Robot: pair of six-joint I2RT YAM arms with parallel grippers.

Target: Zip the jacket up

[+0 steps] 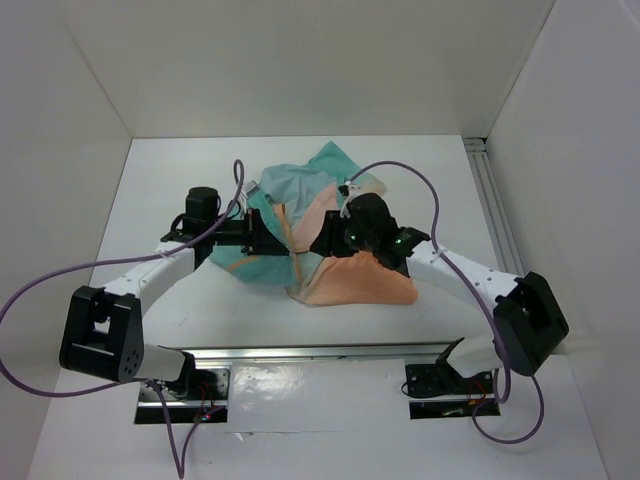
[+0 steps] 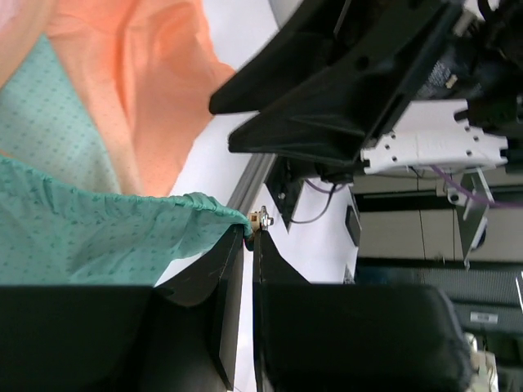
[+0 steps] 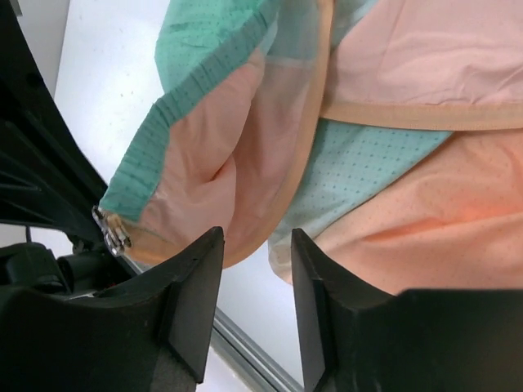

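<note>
Left tool clamped on the jacket at its teal hem; right tool hangs apart above; zip seemingly not yet closed.

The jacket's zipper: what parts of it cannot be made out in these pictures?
- Top view: the left gripper and right gripper cover the middle of the jacket; zipper teeth too small.
- Left wrist view: shut fingers hide the hem end; only a small metal piece shows.
- Right wrist view: folds hide the zipper beyond the metal piece.
</note>
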